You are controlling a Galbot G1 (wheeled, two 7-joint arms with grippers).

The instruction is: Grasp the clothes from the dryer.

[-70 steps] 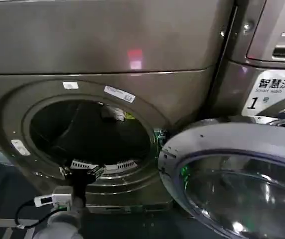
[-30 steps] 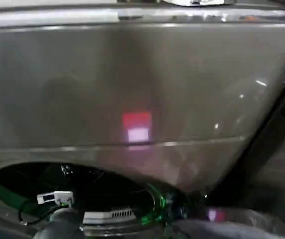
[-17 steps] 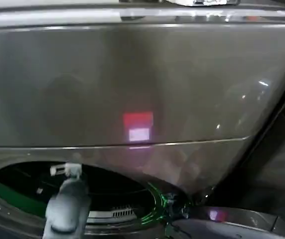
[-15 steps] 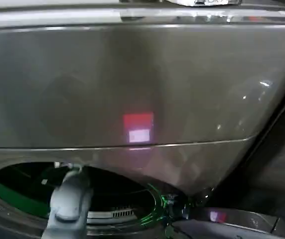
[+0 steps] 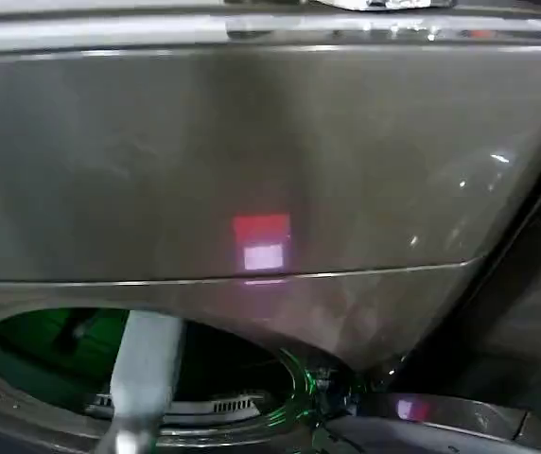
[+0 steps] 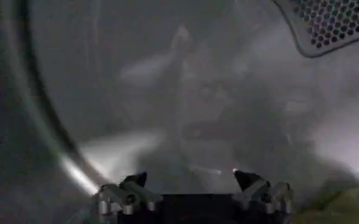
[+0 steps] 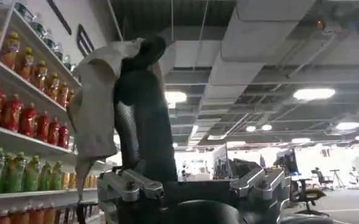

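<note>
The large dark bronze-grey dryer (image 5: 252,161) is cut off by the head view's edges, its round mouth only partly showing at lower left. Inside, the drum's wall is a grey blur; yellow-green cloth can be made out in the left wrist view

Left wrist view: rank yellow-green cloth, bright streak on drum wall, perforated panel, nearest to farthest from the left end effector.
1. Yellow-green cloth, just beside the open left end effector.
2. Bright streak on drum wall, ahead, other side.
3. Perforated panel, far back, cloth's side.
</note>
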